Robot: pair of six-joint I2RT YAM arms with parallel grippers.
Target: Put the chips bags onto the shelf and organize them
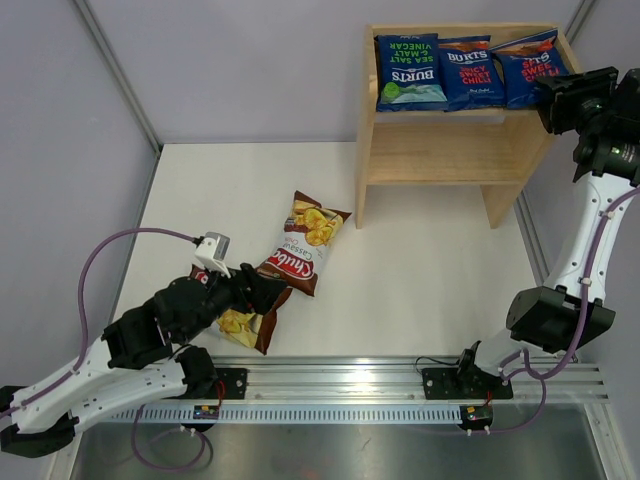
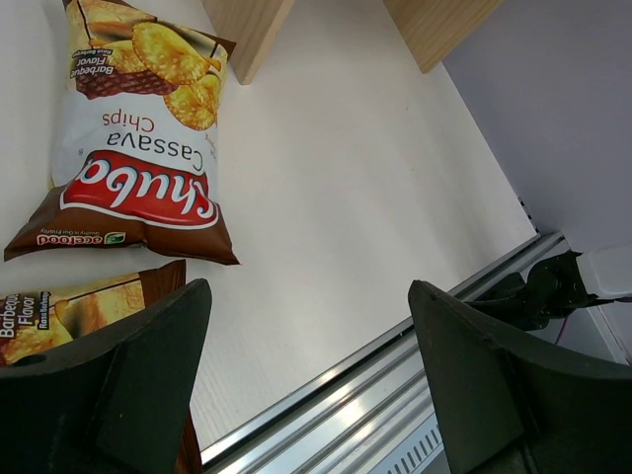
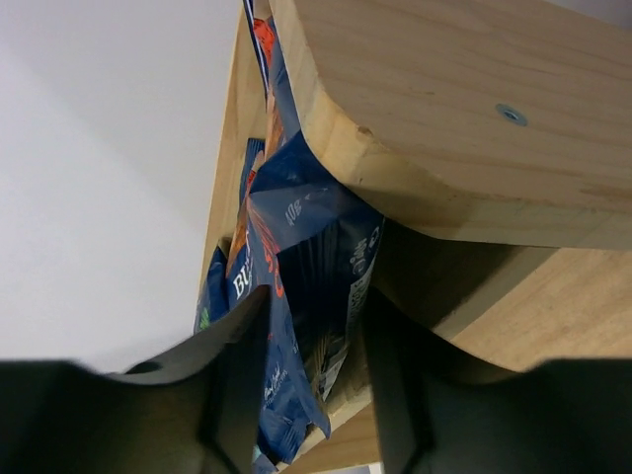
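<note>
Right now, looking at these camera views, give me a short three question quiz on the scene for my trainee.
1. How many Burts bags are on the top tier of the shelf?
2. True or false: both Chuba bags are already on the shelf.
3. The left hand is: A) open, close to a Chuba bag; B) shut on a Burts bag; C) inside the shelf.
Key: 1. Three. 2. False, both lie on the table. 3. A.
</note>
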